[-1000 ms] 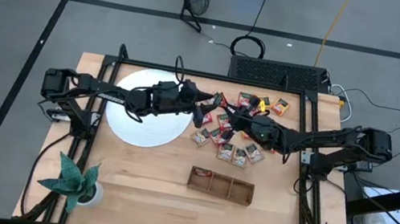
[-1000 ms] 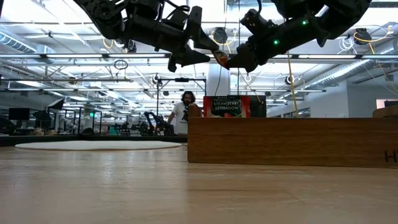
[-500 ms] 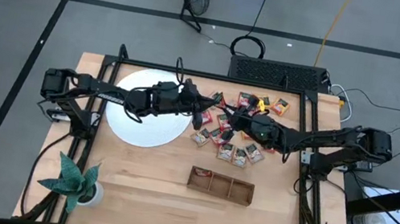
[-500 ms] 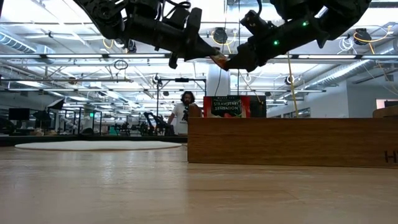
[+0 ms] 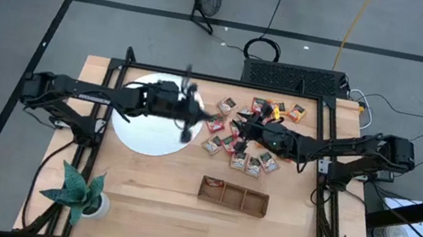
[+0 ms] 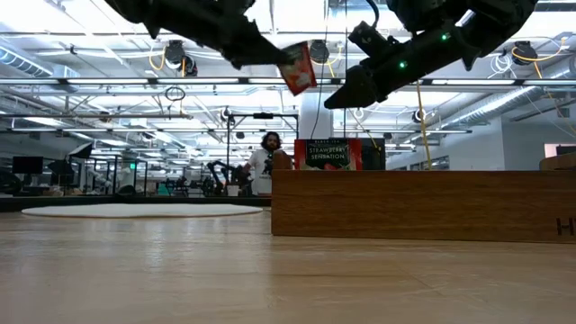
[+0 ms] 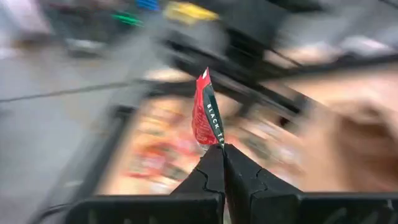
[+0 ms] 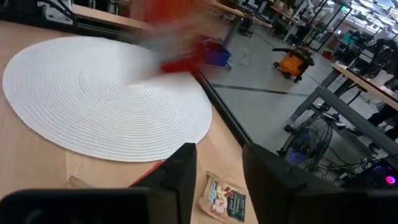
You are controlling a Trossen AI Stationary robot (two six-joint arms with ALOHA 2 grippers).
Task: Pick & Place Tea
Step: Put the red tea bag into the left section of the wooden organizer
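My left gripper (image 7: 222, 149) is shut on a red tea sachet (image 7: 207, 118), carried in the air between the white disc (image 5: 150, 125) and the tea pile. In the low view the sachet (image 6: 297, 67) shows high above the table, just beyond my left gripper (image 6: 274, 58). My right gripper (image 8: 217, 168) stands open with nothing in it over the pile's left side (image 5: 246, 129). Several more sachets (image 5: 256, 148) lie flat on the wood under it. One sachet (image 5: 213, 185) sits in the left compartment of the wooden tray (image 5: 249, 201). My left gripper pinches the sachet's lower edge (image 7: 214, 142) between its two fingertips. The fingers come roughly level from the table's left side. The sachet stands edge-on beyond the tips, tilted and lifted clear of the table.
A potted plant (image 5: 79, 191) stands at the near left corner. The metal frame (image 5: 226, 81) runs along the table's far side. A person (image 6: 268, 162) stands far back in the room. Bare wood (image 5: 176, 225) lies in front of the tray.
My left gripper came up open to the sachet held by my right gripper and shut on it. My right gripper then opened and let go. My left gripper has drawn back toward the table's left edge and upward, rolling as it went, with the sachet.
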